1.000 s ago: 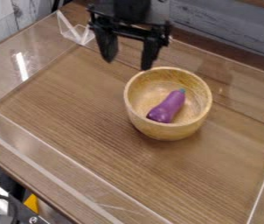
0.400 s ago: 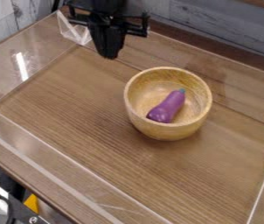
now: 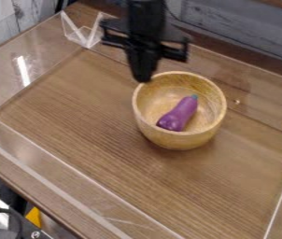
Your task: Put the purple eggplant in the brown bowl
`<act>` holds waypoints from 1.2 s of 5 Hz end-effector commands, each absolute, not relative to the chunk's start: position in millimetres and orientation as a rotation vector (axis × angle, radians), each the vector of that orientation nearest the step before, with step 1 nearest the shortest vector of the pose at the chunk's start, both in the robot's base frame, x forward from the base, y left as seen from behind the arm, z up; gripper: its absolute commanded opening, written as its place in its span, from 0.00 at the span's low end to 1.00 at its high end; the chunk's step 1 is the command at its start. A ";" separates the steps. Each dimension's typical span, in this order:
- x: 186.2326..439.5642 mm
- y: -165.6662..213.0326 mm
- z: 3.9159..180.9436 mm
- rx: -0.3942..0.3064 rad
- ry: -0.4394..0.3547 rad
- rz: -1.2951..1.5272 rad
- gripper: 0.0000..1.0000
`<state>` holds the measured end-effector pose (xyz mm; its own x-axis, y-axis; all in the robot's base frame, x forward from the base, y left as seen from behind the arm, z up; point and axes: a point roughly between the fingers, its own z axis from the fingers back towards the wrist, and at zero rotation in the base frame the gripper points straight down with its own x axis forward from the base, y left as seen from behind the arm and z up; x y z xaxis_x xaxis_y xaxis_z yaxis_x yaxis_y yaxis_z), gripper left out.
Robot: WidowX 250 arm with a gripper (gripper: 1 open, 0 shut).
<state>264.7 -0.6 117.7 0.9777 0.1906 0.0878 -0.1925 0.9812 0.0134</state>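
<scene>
A small purple eggplant (image 3: 177, 113) lies inside a round, light-brown wooden bowl (image 3: 145, 126) on a wooden table (image 3: 106, 177). The camera looks down at a slant; clock directions here follow the picture, with twelve at the top.

The eggplant is deep purple, smooth and glossy, with pale glints of light along its skin. It is longer than it is wide and slightly curved — slim towards one end, plumper and rounded at the other. It lies on its side at a diagonal: the slim end, with a small darker tip, points to about one o'clock, and the fuller end points to about seven. It is clearly shorter than the bowl is wide, and the hollow of the bowl shows around it.

The bowl sits just off the middle of the picture, towards two o'clock. It has a thick rim, deep rounded sides and a paler, warm tan inside.

The black gripper (image 3: 143, 78) reaches down from the top of the picture, its tips near the bowl's rim at about eleven o'clock from the eggplant. Its jaws are drawn together, narrow — with nothing held between them. The eggplant lies apart from it.

At about eight o'clock, by the picture's edge, are a dark cable (image 3: 9, 213) and a small yellow object (image 3: 33, 217), too little to identify.
</scene>
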 end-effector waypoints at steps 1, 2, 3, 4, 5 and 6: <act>271.8 -7.6 114.0 0.032 -0.125 0.198 0.00; 274.2 -5.0 109.5 0.042 -0.134 0.200 0.00; 272.9 -3.6 109.4 0.039 -0.129 0.209 1.00; 271.4 -2.4 110.1 0.034 -0.123 0.217 1.00; 269.7 -0.7 113.5 0.028 -0.118 0.221 1.00; 267.9 1.9 115.2 0.025 -0.112 0.225 1.00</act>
<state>264.7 0.1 101.6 0.9745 0.2152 0.0633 -0.2171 0.9758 0.0249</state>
